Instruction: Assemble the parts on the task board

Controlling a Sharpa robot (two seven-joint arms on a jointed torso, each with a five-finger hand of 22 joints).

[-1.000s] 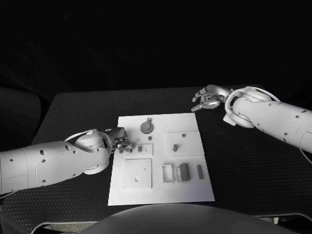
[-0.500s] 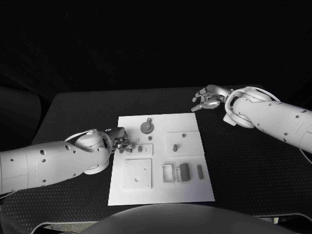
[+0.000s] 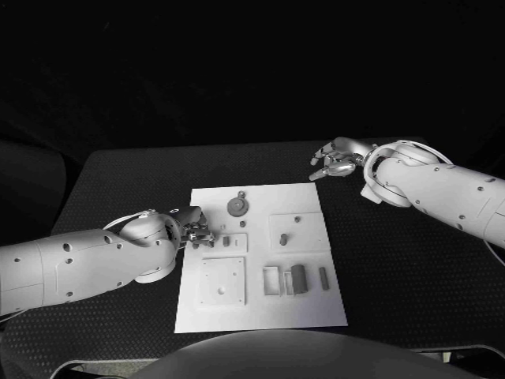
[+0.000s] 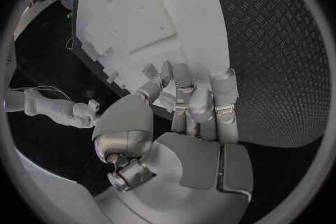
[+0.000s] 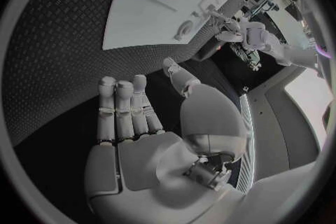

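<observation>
Task board (image 3: 264, 260): white plate at the middle of the black surface (image 3: 412, 268), carrying small grey parts (image 3: 298, 276) in recesses and a round part (image 3: 237, 206) near its far edge. Left hand (image 3: 196, 230): at the board's left edge, fingers curled together over the rim; held or not, cannot tell. Right hand (image 3: 338, 158): beyond the board's far right corner, apart from it, fingers extended, holding nothing.
</observation>
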